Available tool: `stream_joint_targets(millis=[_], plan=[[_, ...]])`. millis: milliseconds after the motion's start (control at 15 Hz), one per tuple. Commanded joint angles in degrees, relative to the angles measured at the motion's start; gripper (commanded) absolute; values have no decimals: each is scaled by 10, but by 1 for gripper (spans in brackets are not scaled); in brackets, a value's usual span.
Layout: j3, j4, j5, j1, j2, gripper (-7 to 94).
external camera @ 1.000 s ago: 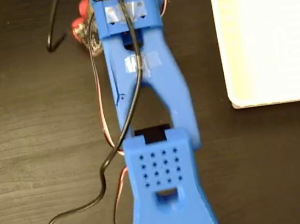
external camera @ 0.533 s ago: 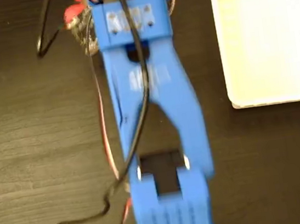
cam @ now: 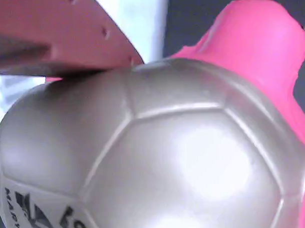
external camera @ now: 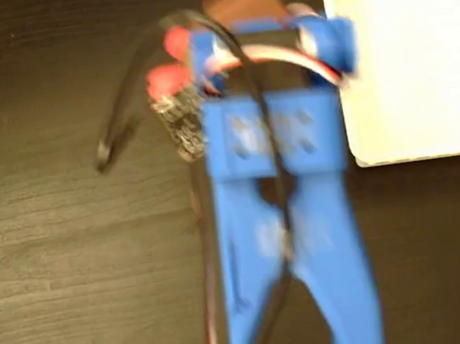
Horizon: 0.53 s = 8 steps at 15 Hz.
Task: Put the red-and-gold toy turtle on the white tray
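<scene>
The small squishy red-and-gold toy turtle (cam: pixel 158 149) is filling the wrist view, its shiny domed shell showing seamed panels and a black printed logo at the lower left, a coral-pink limb sticking up at the right. In the fixed view it is peeking out (external camera: pixel 170 91) left of the blue arm, blurred. The large flat white rectangular tray (external camera: pixel 420 70) is lying at upper right, black diagonal stripes running along its top edge.
</scene>
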Motion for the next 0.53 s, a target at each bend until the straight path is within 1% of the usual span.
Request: stream_joint_targets(millis=[0,267,467], plan=[[-56,17,34,73,38,0],[-208,25,83,175,-100,0],[-300,26,112,210,-195,0]])
